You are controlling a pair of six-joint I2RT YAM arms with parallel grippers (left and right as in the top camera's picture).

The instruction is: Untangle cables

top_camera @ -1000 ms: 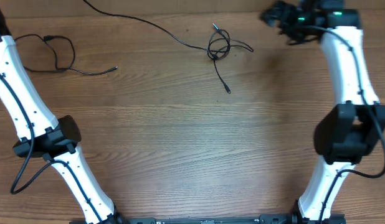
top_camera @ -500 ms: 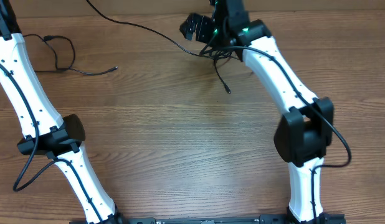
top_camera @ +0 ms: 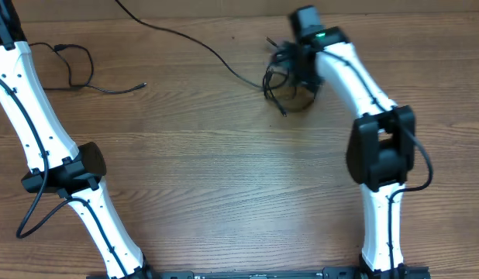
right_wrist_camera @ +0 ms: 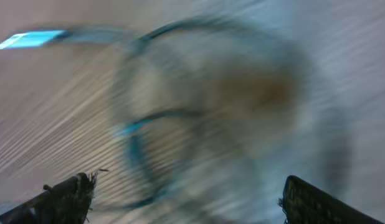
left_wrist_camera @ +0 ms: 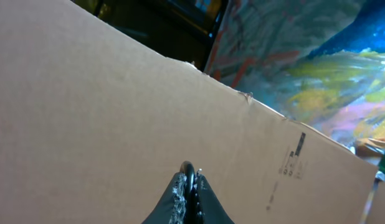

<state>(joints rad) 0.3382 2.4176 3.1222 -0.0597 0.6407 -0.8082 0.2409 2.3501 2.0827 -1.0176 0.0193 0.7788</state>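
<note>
Right gripper (top_camera: 292, 68) has swung in over the tangled cables (top_camera: 280, 84). Left gripper (left_wrist_camera: 189, 186) has its fingers pressed together. One loose cable (top_camera: 77, 66) lies far left of the right gripper, whose fingers are wide apart above the blurry tangle.

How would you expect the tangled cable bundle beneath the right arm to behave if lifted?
The cable bundle looks thin and loosely looped, so it would probably flop and droop rather than hold shape. Its tail would likely dangle and drag. The long strand running toward the far edge seems joined to it, so it may tug along.
</note>
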